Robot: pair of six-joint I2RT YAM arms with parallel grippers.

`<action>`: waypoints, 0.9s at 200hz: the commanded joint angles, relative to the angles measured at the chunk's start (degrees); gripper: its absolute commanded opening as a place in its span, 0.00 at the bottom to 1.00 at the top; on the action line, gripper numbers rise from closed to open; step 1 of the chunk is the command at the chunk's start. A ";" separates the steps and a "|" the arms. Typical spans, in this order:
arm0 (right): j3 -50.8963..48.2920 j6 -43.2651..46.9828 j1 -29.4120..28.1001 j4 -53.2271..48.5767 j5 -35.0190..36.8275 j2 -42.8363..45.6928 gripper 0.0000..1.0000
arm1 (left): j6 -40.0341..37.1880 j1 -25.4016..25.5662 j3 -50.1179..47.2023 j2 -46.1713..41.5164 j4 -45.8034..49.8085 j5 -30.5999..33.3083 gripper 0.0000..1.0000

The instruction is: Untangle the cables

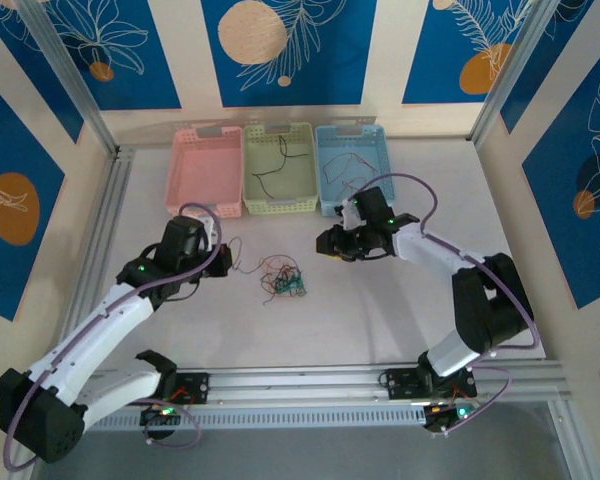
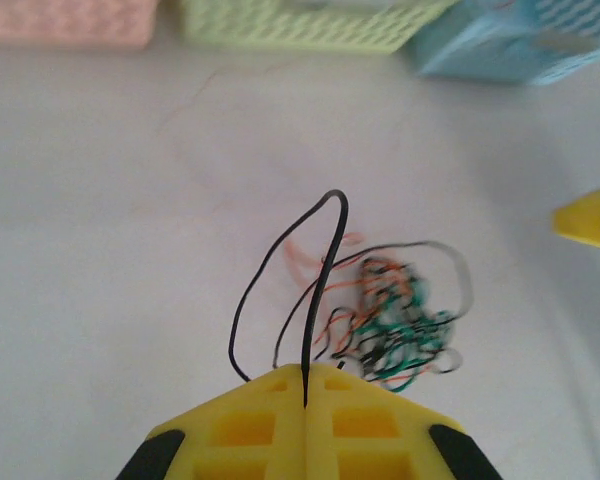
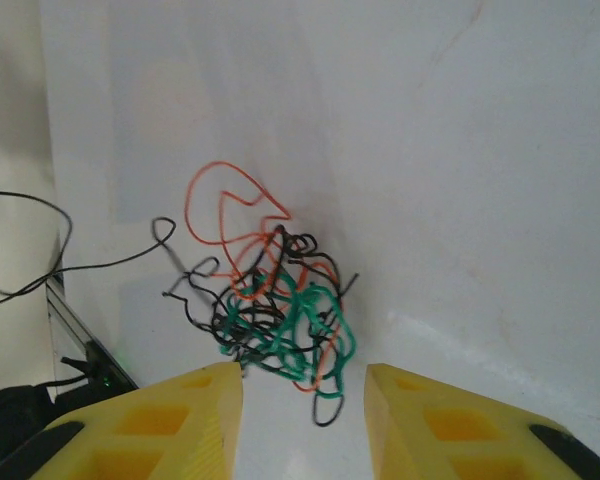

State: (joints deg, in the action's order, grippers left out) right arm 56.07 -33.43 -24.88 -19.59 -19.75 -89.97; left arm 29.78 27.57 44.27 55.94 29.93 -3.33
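Note:
The cables form a small knot (image 1: 283, 278) of black, orange and green wire on the white table between the two arms. My left gripper (image 2: 306, 372) is shut on a black cable (image 2: 325, 260) that loops up from its yellow fingers and leads to the knot (image 2: 400, 320) just ahead on the right. In the top view the left gripper (image 1: 223, 258) sits left of the knot. My right gripper (image 3: 303, 390) is open, and the knot (image 3: 280, 305) lies just beyond the gap between its fingers. An orange loop (image 3: 220, 200) sticks out of the knot. The right gripper (image 1: 332, 243) hovers right of the knot.
Three bins stand side by side at the back: pink (image 1: 206, 175), yellow-green (image 1: 280, 205) with a black cable (image 1: 277, 165) inside, blue (image 1: 350, 128) with thin strands. Frame rails run along the left and near edges.

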 commanded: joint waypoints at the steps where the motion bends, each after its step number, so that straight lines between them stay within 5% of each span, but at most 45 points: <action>1: 1.32 0.39 -1.39 0.14 -1.05 -2.33 0.39 | 1.93 -0.82 -3.93 -2.22 -1.58 -1.46 0.00; 103: 5.56 5.11 -8.54 1.37 -2.23 -8.71 0.43 | 4.86 -0.94 -9.40 -8.48 0.45 -0.08 0.00; 140: 8.08 10.41 -13.29 -1.50 3.91 -8.92 0.53 | 4.63 -0.98 -9.21 -8.31 0.53 -0.69 0.00; 180: 11.13 13.25 -16.21 -4.28 6.96 -11.25 0.54 | 4.37 -0.98 -8.58 -8.31 0.92 -0.62 0.00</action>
State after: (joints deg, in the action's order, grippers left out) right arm 64.82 -23.73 -40.03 -20.64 -15.25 -99.22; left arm 34.15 27.09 35.22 48.10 29.58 -3.97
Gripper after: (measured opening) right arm 0.542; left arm 0.065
